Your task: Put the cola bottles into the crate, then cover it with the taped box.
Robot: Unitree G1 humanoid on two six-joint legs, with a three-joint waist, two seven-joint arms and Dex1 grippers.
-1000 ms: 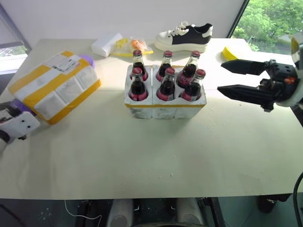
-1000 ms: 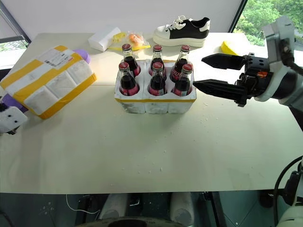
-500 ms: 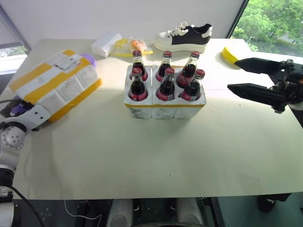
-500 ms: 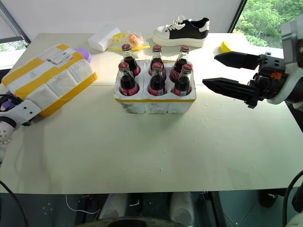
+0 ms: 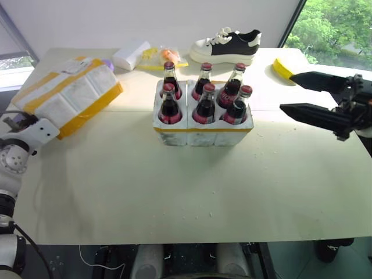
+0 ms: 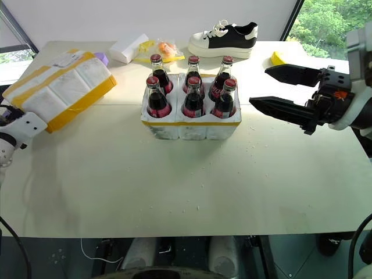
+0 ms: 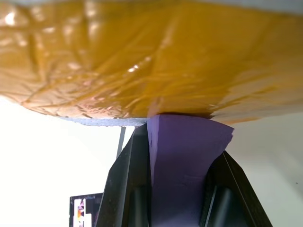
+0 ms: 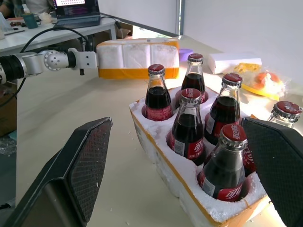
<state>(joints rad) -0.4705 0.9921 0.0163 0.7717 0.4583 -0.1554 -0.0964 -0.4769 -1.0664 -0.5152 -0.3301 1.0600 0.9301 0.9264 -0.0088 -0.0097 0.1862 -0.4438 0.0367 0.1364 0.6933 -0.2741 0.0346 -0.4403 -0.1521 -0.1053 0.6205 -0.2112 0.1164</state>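
Several cola bottles (image 5: pixel 206 102) with red caps stand in the holes of the white crate (image 5: pixel 203 133) at the table's middle. The taped box (image 5: pixel 68 95), white foam with yellow stripes and a label, lies at the far left with its near end tilted up. My left gripper (image 5: pixel 38 129) is shut on a purple flap (image 7: pixel 185 156) at that near end, right under the yellow-taped edge (image 7: pixel 142 66). My right gripper (image 5: pixel 286 92) hovers open to the right of the crate, level with the bottle necks, its fingers (image 8: pixel 80 165) apart from the bottles.
Along the far edge lie a white packet (image 5: pixel 131 53), an orange snack bag (image 5: pixel 164 56), a black-and-white shoe (image 5: pixel 228 45) and a yellow object (image 5: pixel 282 67). A purple object (image 5: pixel 108 64) peeks out behind the box. Bare tabletop (image 5: pixel 174 186) lies in front of the crate.
My left gripper reached forward to the taped box's near end and shut on it. That end has risen, tilting the box. The right gripper stays open beside the crate.
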